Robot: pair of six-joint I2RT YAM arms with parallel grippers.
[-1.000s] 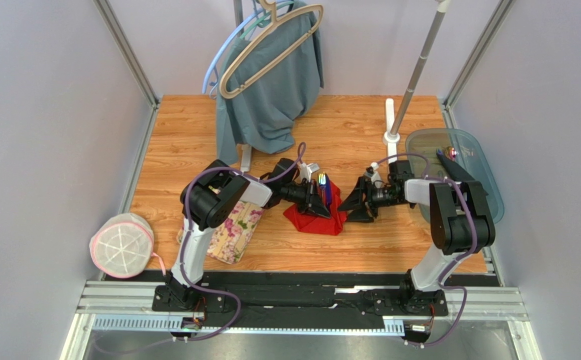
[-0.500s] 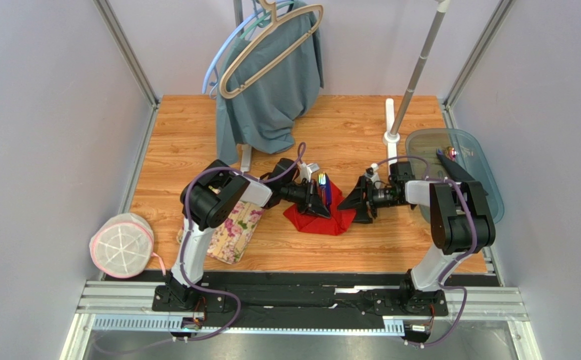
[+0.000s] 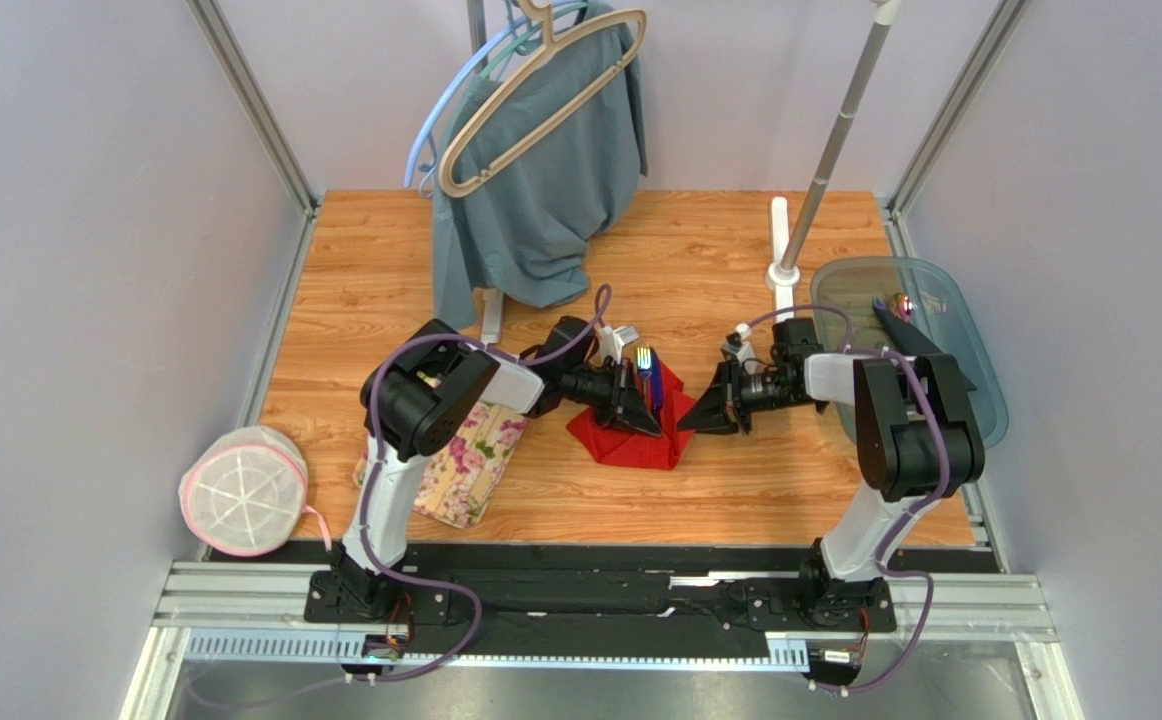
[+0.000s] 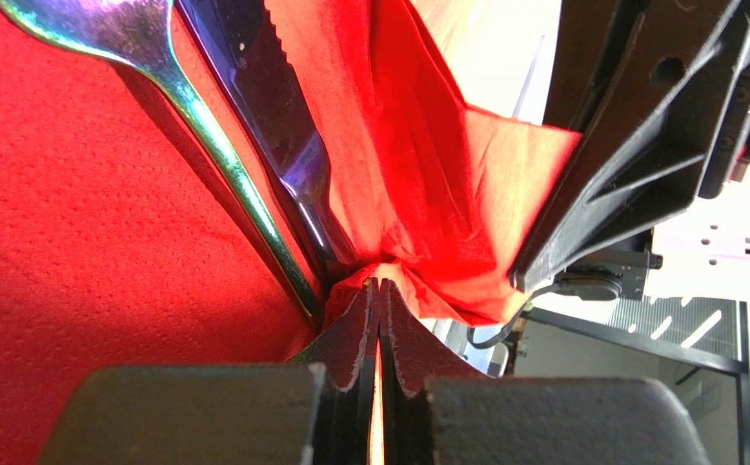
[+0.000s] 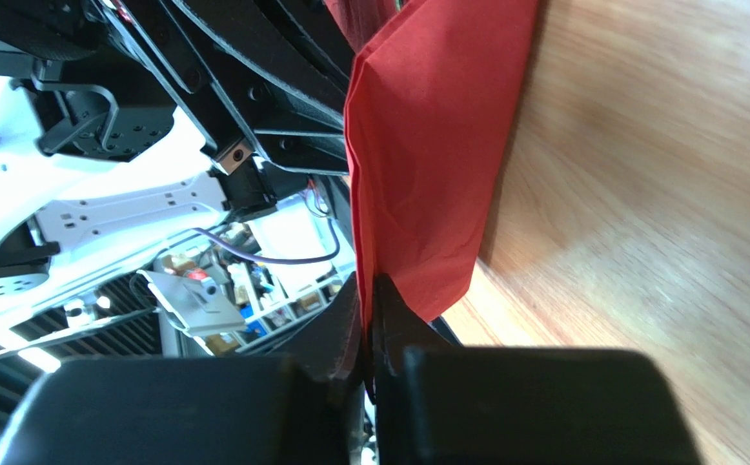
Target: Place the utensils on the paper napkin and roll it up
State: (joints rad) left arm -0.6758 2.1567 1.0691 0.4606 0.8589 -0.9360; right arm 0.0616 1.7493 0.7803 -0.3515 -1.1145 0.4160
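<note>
1. The paper napkin (image 3: 632, 432) is seen at the centre of the top view, on the wooden table (image 3: 692, 248), between both grippers.
2. It is bright red, thin and finely dimpled, and it is bunched into raised folds.
3. The utensils (image 3: 647, 375) are cradled in those folds: a glossy, rainbow-tinted fork (image 4: 216, 145) just beside a dark blue knife (image 4: 270, 102) with a serrated edge.
4. The left gripper (image 4: 379, 302) is pinched tight on a gathered bit of napkin.
5. The right gripper (image 5: 369, 308) is clamped on the napkin's edge.

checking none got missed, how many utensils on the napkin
2 visible: an iridescent utensil and a serrated knife beside it, both on the red napkin; others may be hidden.
</note>
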